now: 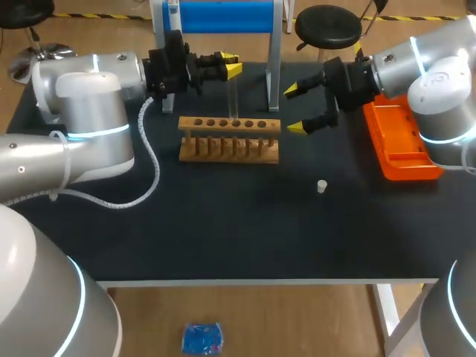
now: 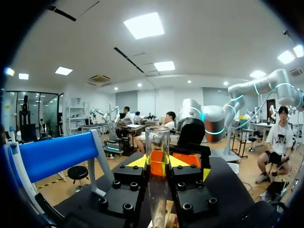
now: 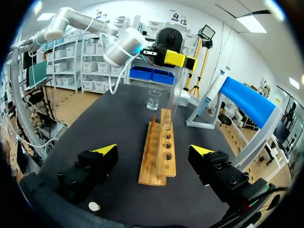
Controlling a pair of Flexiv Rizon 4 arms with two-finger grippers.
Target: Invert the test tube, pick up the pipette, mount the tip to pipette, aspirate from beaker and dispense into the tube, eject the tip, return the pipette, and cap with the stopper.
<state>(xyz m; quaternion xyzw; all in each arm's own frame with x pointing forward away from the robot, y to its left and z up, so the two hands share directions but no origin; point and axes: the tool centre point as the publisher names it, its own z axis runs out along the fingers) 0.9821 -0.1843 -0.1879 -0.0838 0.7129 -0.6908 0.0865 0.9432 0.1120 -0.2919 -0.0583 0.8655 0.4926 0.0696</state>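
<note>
2 fingers of your left gripper [image 2: 157, 164] clamp the test tube [image 2: 157, 137] below its mouth; probably slippery, fragile glass, so squeeze gently. Right gripper [image 1: 295, 109] gapes wide.

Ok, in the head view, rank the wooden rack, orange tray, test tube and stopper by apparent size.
Largest: wooden rack and orange tray look alike; the tray is partly hidden by the right arm, so these two are left unranked.
Then: test tube.
Smallest: stopper.

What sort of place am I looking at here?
Probably a robotics lab staged as a chemistry bench: a wooden tube rack, a glass beaker, and a test tube held in the left end effector.
</note>
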